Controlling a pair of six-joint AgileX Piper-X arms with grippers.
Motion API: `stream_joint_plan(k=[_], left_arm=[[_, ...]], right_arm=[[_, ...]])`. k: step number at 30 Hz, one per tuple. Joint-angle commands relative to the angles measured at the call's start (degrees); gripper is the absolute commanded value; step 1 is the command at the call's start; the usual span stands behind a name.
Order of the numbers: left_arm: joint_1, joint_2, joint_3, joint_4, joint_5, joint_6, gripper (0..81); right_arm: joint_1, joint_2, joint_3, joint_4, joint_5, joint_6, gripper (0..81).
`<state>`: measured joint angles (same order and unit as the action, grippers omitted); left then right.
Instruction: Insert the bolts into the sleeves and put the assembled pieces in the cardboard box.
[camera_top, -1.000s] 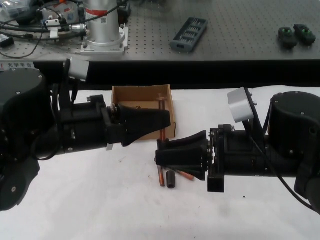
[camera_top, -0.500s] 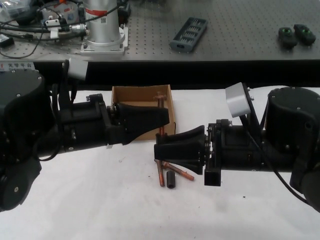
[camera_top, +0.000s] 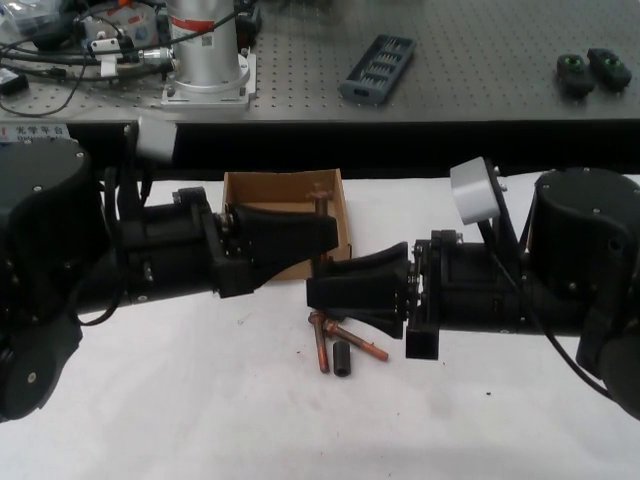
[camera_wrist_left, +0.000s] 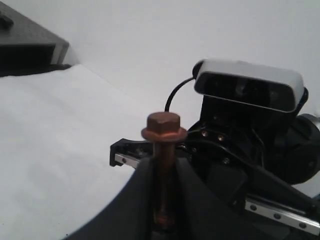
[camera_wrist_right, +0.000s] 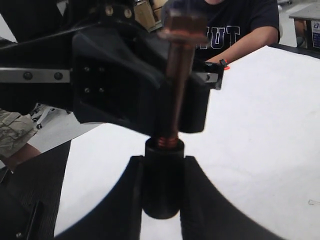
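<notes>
My left gripper (camera_top: 328, 236) is shut on a copper bolt (camera_wrist_left: 163, 150), held upright with its hex head on top, just in front of the cardboard box (camera_top: 262, 187). My right gripper (camera_top: 316, 292) sits right below it, shut on a black sleeve (camera_wrist_right: 163, 180). In the right wrist view the bolt's (camera_wrist_right: 177, 85) threaded end sits in the sleeve's mouth, with the left gripper's dark body behind it. On the white cloth under the grippers lie two loose copper bolts (camera_top: 321, 343) (camera_top: 361, 344) and a loose black sleeve (camera_top: 343, 357).
The box stands at the cloth's far edge, half hidden by the left arm. Behind it runs a grey perforated bench with a metal post base (camera_top: 205, 60), cables, a dark rack (camera_top: 377, 67) and two small black parts (camera_top: 594, 72). Both arms' bulky bodies flank the middle.
The right gripper has risen a little and shifted left with the sleeve, so less bolt shaft shows above it. The loose bolts beneath are more uncovered. The left arm has hardly moved.
</notes>
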<state>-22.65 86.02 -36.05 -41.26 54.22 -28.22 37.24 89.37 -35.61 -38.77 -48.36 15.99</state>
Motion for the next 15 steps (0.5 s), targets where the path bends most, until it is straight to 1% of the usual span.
stream_joint_plan(k=[1,7,12,15], left_arm=[[-0.03,-0.09,-0.48,1.50,0.49,1.82,0.6],[-0.03,-0.09,-0.48,2.20,0.49,4.81,0.6],[-0.03,-0.09,-0.48,2.64,0.04,9.17,0.6],[-0.03,-0.09,-0.48,2.63,0.04,9.83,0.6]], right_arm=[[-0.05,-0.22,-1.21,-1.88,-0.58,-0.18,4.3],[-0.05,-0.22,-1.48,-1.88,-0.38,0.47,4.3],[-0.05,-0.22,-1.48,-1.88,-0.17,0.75,4.3],[-0.05,-0.22,-1.48,-1.88,-0.17,0.75,4.3]])
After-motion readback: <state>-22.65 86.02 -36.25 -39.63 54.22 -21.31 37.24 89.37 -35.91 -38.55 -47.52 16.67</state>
